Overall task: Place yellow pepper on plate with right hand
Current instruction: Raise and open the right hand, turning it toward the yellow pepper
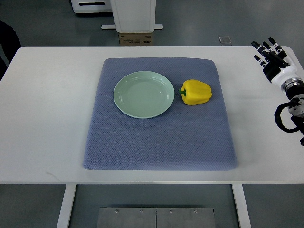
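A yellow pepper (pixel 196 92) with a green stem lies on its side on a blue-grey mat (pixel 161 137), stem pointing left toward a pale green plate (pixel 144 94). The plate is bare and sits just left of the pepper, nearly touching the stem. My right hand (pixel 270 53) is at the far right edge of the table, well right of the pepper, fingers spread and holding nothing. The left arm is not in view.
The mat lies on a white table (pixel 42 118). A white stand base and a cardboard box (pixel 136 39) are beyond the table's far edge. A dark object (pixel 7 40) shows at the far left edge.
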Controlling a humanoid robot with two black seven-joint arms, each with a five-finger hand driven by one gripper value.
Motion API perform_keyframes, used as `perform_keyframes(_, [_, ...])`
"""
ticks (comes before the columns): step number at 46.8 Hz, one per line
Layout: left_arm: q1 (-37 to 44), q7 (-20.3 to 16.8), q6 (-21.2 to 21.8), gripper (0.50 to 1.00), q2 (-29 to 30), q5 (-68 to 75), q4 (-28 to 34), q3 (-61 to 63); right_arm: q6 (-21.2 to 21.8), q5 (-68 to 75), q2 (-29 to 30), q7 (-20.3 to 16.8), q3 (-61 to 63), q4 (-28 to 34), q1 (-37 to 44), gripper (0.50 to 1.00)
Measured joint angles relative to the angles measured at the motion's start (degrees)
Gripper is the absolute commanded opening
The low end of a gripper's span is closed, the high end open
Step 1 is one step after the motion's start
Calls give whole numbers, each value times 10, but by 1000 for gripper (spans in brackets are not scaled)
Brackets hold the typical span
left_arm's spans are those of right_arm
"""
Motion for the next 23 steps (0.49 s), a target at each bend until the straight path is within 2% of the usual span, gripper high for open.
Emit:
perform_keyframes(8, [0,0,0,1000,0,0,0,0,-3,-40,-11,32,-32,28,-1,1000])
perform_keyframes(18, [0,0,0,1000,0,0,0,0,-13,-90,-86,54,-72,177,-21,1000])
perform_keyframes(23, [0,0,0,1000,0,0,0,0,-18,-125,-117,58,-101,215,-23,1000])
